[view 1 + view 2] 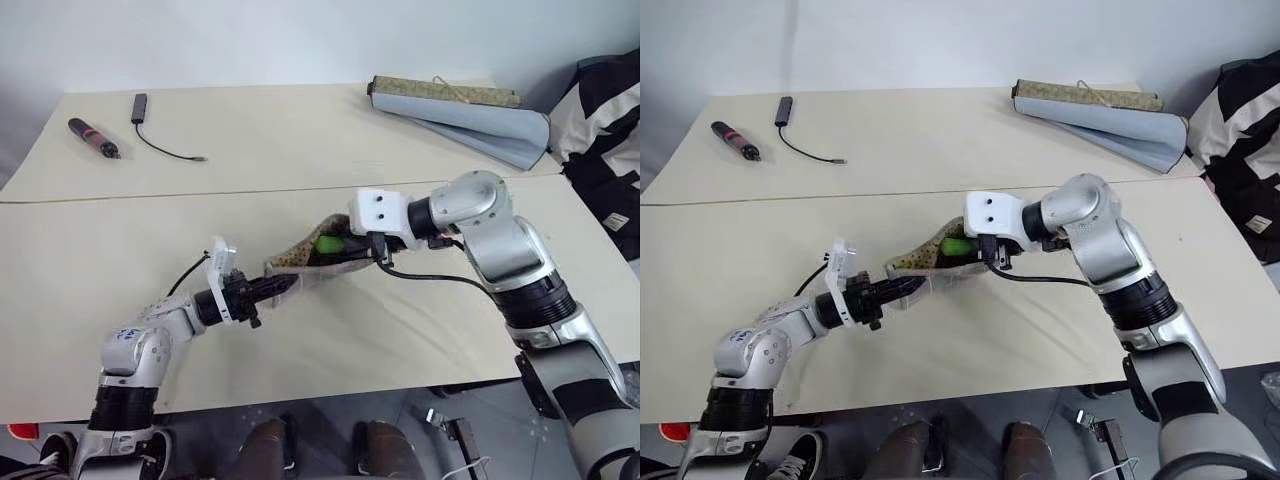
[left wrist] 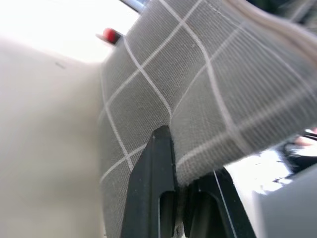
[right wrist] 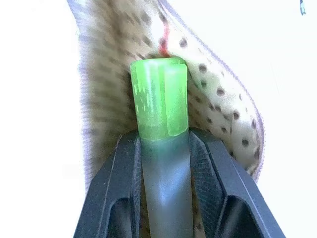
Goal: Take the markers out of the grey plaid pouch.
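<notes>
The grey plaid pouch (image 1: pixel 296 266) hangs just above the table between my two arms, its mouth spread to show the tan dotted lining (image 3: pixel 218 99). My left gripper (image 1: pixel 283 288) is shut on the pouch's near edge, the plaid fabric (image 2: pixel 188 89) pinched between its fingers. At the mouth, my right gripper (image 1: pixel 347 247) is shut on a marker with a light-green cap (image 3: pixel 159 104), the cap pointing into the pouch. The same green cap (image 1: pixel 327 244) shows in the opening. A small red tip (image 2: pixel 110 35) shows past the pouch's edge; I cannot tell what it is.
At the table's far left lie a thick black tool with a pink band (image 1: pixel 93 138) and a black dongle with a cable (image 1: pixel 140 108). A rolled blue-grey mat (image 1: pixel 470 115) lies at the far right. A black-and-white bag (image 1: pixel 605 140) sits off the right edge.
</notes>
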`<state>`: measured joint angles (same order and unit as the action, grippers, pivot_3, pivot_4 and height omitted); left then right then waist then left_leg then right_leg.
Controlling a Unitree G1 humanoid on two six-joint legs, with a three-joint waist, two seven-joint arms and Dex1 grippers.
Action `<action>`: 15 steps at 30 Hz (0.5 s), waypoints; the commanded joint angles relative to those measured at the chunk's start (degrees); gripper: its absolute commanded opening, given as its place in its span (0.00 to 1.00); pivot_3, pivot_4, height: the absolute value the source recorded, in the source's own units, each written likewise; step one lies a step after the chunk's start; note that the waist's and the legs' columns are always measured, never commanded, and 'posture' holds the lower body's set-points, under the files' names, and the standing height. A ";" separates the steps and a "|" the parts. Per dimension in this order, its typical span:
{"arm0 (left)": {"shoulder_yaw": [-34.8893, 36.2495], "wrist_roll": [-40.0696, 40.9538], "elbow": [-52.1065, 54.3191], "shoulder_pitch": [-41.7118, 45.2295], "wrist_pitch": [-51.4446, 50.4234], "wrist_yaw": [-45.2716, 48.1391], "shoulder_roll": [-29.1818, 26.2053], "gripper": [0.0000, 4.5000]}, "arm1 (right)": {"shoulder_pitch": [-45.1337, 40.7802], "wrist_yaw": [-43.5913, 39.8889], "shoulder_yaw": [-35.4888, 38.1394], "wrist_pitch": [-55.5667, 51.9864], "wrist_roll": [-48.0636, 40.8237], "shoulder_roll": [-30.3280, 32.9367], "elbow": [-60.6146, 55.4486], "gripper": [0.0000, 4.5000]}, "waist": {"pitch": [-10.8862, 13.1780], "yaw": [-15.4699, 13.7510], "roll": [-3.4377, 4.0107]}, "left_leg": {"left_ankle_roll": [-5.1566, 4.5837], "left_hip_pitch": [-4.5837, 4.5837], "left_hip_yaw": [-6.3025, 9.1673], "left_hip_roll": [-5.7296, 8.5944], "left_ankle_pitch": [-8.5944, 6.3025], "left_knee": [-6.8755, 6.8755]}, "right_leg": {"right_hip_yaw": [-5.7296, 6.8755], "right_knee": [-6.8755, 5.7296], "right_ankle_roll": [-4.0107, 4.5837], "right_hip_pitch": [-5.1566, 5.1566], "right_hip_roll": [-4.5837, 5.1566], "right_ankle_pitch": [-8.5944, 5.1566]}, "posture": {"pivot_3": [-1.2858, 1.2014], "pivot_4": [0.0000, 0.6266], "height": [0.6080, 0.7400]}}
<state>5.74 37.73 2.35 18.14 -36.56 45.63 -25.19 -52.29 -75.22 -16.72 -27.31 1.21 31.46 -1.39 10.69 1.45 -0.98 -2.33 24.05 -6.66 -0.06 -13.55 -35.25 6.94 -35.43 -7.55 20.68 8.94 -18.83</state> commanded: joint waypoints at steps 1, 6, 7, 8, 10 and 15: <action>1.03 -1.35 -0.51 1.23 2.56 -0.66 0.10 0.00 | -0.05 -0.57 3.46 -2.94 -3.98 2.65 -4.36 0.24 | 0.00 -0.04 0.00 | 0.00 0.00 0.00 0.00 0.00 0.00 | 0.03 0.01 0.00 0.00 0.00 0.00 | 0.52 0.24 1.00; 4.01 -3.68 -1.69 2.42 7.25 -0.10 -3.37 0.00 | -2.15 2.30 13.78 -12.94 -16.92 1.06 -7.70 0.24 | 0.01 0.06 -0.01 | -0.08 0.06 0.04 0.04 0.00 0.00 | 0.48 0.00 -0.01 0.01 0.42 0.01 | 0.52 0.24 1.00; 4.42 -4.08 -2.14 2.68 7.86 -0.51 -3.75 0.00 | -2.40 3.22 14.99 -14.29 -18.50 0.93 -7.94 0.24 | 0.01 0.11 -0.01 | -0.09 0.06 0.04 0.03 0.01 0.00 | 0.51 0.01 -0.01 0.01 0.43 0.01 | 0.52 0.24 1.00; 4.63 -4.99 -2.62 2.89 9.09 -0.98 -4.10 0.00 | -2.49 4.11 15.57 -15.03 -19.31 1.21 -8.01 0.24 | 0.01 0.14 -0.01 | -0.10 0.06 0.04 0.03 0.01 0.00 | 0.52 0.00 -0.01 0.00 0.42 0.01 | 0.52 0.24 1.00; 5.04 -6.23 -3.20 3.24 10.89 -1.63 -4.33 0.00 | -2.49 5.90 16.30 -15.23 -20.27 1.55 -7.69 0.24 | 0.01 0.09 -0.01 | -0.12 0.05 0.04 0.04 0.00 0.00 | 0.54 0.01 -0.01 -0.01 0.43 0.01 | 0.52 0.24 1.00; 6.63 -11.05 -5.02 4.49 17.97 -4.84 -5.07 0.00 | -1.10 8.95 15.71 -12.26 -19.37 3.82 -5.56 0.23 | 0.01 -0.21 -0.02 | -0.19 0.08 0.04 0.16 -0.02 0.00 | 0.59 0.00 -0.03 -0.01 0.48 0.02 | 0.52 0.24 1.00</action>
<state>10.32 28.26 -2.84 21.77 -21.59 42.26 -29.27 -53.40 -66.74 -2.05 -41.23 -18.40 33.29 -6.34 10.70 1.23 -1.00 -2.55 24.14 -6.62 0.13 -13.55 -35.25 7.56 -35.43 -7.59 20.67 9.40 -18.81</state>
